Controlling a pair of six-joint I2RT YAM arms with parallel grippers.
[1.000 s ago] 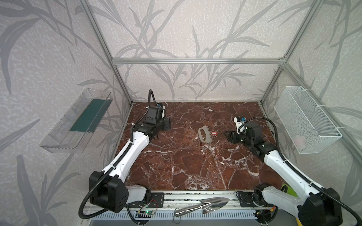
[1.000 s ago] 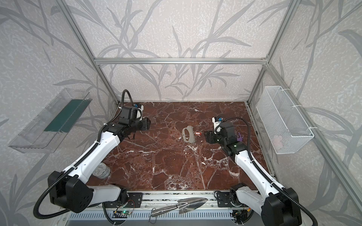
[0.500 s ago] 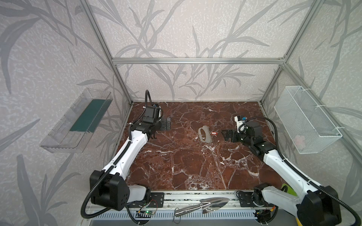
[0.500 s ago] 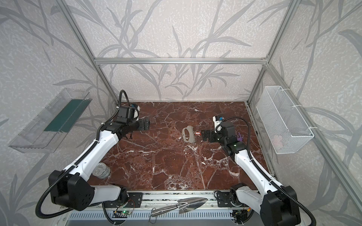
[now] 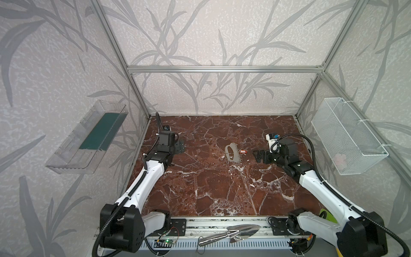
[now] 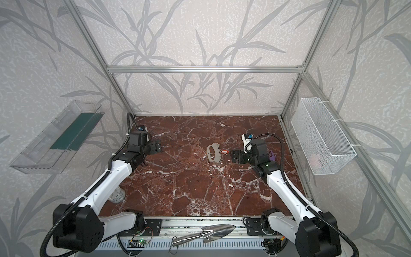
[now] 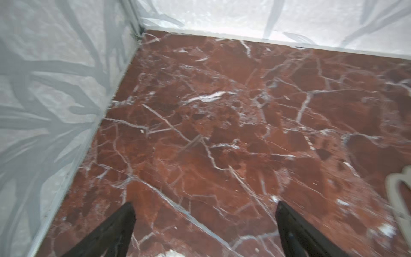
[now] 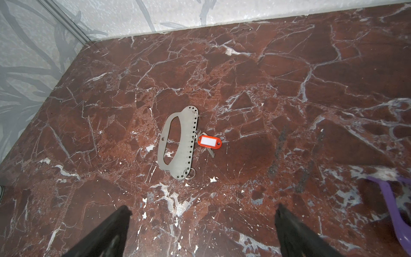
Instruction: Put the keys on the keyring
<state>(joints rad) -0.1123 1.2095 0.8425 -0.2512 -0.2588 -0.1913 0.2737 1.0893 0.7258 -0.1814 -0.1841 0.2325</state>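
Red-brown veined slab [image 8: 289,89], walled by pale leaf-print panels, forms the work surface.

Right gripper [image 8: 203,209]: jaws spread wide with nothing between them. The fingers are dark and tapered, low over bare slab, near the work but apart from it. Left gripper [image 7: 205,205]: likewise wide and empty, close to the left wall and well apart from the work.

Ahead of the right jaws, near the middle of the slab, the grey plate [image 8: 185,146] lies flat. It is thin matt metal with a rounded outline, a long oval cutout and a row of small holes down one edge. Small wire split rings [image 8: 190,173] sit at the ends of that row. Against the holed edge lies the red tag [image 8: 209,141], glossy plastic with a white label window. Partly under it is a small metal key [image 8: 210,153] (whether their ring already passes through a hole cannot be told).

Hazards, as judged:
- The plate sits flush on hard, smooth stone, so fingers may find no edge and skate over it or shove it. A shove would drag tag and key along.
- The tag looks light and slick and its ring thin, so a pinch slightly off could flick them away or catch the tag alone.
- A purple plastic piece [image 8: 391,200] lies just beside the right gripper and could be knocked in a sweep.

Farther out are a white wire basket [image 5: 347,138] on the right wall, a clear tray [image 5: 86,138] on the left wall, and a shiny steel trowel [image 5: 242,231] on the front rail.
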